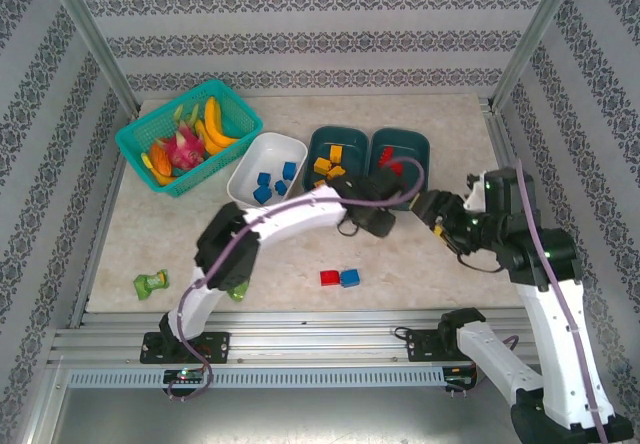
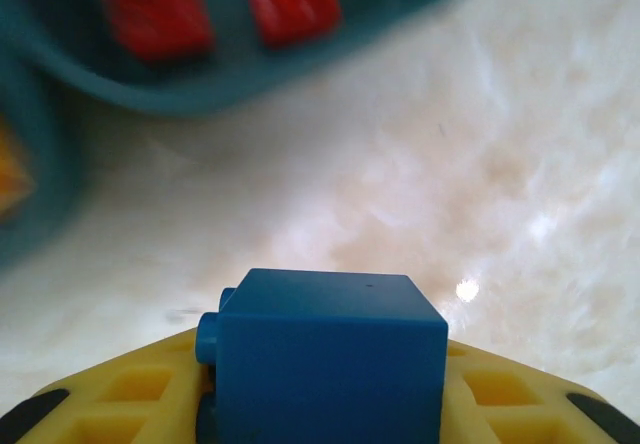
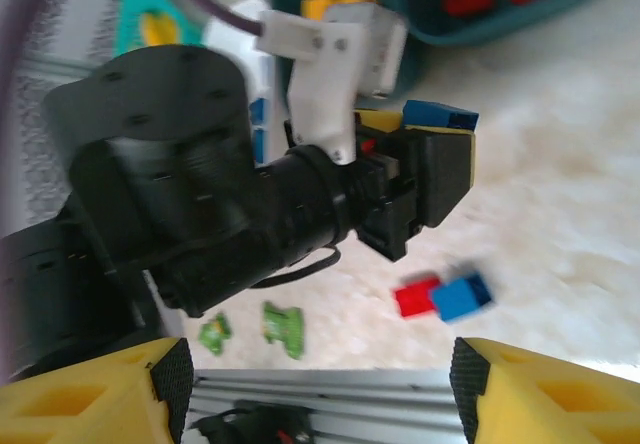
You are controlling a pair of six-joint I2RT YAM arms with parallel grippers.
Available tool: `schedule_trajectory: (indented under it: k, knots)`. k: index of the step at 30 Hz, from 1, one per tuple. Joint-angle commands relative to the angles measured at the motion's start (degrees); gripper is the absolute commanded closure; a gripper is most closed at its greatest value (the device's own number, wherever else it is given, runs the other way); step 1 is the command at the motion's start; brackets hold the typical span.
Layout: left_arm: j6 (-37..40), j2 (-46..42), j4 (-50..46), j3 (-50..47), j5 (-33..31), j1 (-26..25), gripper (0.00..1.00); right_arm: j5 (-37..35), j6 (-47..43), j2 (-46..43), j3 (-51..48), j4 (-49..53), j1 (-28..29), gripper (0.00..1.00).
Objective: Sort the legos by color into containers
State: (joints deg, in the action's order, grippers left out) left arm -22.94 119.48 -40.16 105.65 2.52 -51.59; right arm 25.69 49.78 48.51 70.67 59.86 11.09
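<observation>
One small blue studded plastic brick [image 2: 330,354], pinched by left gripper [image 2: 322,409] just beside dark teal plastic tub [image 1: 423,145] of red bricks [image 1: 391,165]; right gripper [image 3: 320,389] near same tub, fingers spread.

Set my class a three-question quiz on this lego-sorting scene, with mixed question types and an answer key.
1. True or false: the left gripper holds a red lego.
2. Which tub holds blue legos? A: white tub; B: middle teal tub; C: right teal tub.
3. Fill in: two loose legos lie together on the table, one red, one ____.
Key: 1 false, it holds a blue lego; 2 A; 3 blue.
</observation>
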Motion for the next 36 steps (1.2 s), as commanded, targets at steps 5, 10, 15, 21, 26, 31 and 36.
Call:
schedule_trajectory:
  k: [5,10,15,21,26,31,36]
  knots:
    - [-2.3,-9.2,-4.9,-6.0,-0.2,15.5,0.58,4.6,0.5,12.4,2.3,-21.8,12.6,0.28]
    - [-2.0,-6.9,-6.3,-5.0,-0.4,25.8,0.57,6.2,3.6,22.6,2.0,-33.3,17.6,0.27]
    - [-1.7,-0.3,-8.4,0.2,-1.9,32.0,0.57,6.9,4.2,32.7,7.0,-38.1,19.9,0.27]
    - [-1.1,9.1,-9.6,7.9,-1.4,35.1,0.56,7.5,4.3,39.9,11.0,-38.8,20.1,0.27]
    - [-0.6,15.5,-11.6,14.7,-0.3,35.9,0.54,8.1,4.4,41.3,10.5,-38.1,20.1,0.27]
    - [-1.0,17.0,-12.4,14.8,-0.4,35.8,0.48,8.1,3.5,41.9,9.4,-36.6,19.5,0.27]
    - [-1.3,16.3,-12.2,13.1,0.5,35.8,0.38,7.0,-0.3,42.3,10.1,-32.9,19.0,0.27]
